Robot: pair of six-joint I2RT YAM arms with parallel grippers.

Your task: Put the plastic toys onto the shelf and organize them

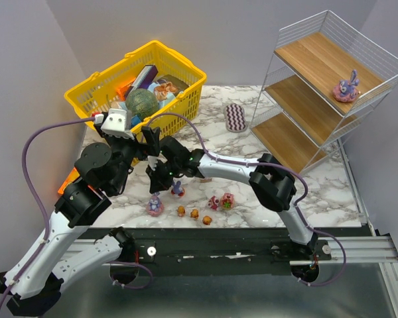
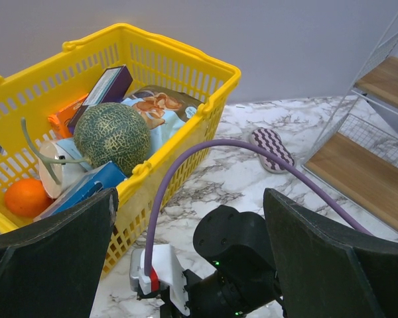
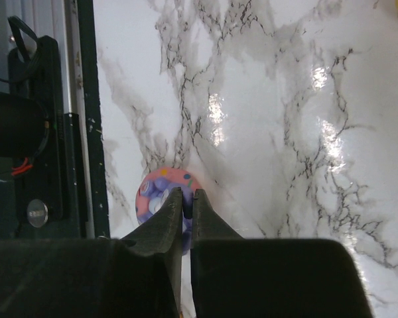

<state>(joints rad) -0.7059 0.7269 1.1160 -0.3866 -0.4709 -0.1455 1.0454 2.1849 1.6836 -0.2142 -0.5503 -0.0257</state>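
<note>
The purple bunny (image 3: 158, 193) sits straight below our right end effector (image 3: 188, 197); the shelf (image 1: 305, 59) stands at the counter's far right; our left end effector (image 2: 189, 199) gapes.

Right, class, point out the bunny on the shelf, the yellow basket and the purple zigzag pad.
Bunny on the shelf (image 1: 347, 87): top external view, its body.
Yellow basket (image 2: 186, 50): left wrist view, far rim.
Purple zigzag pad (image 1: 235, 117): top external view, its middle.
</note>
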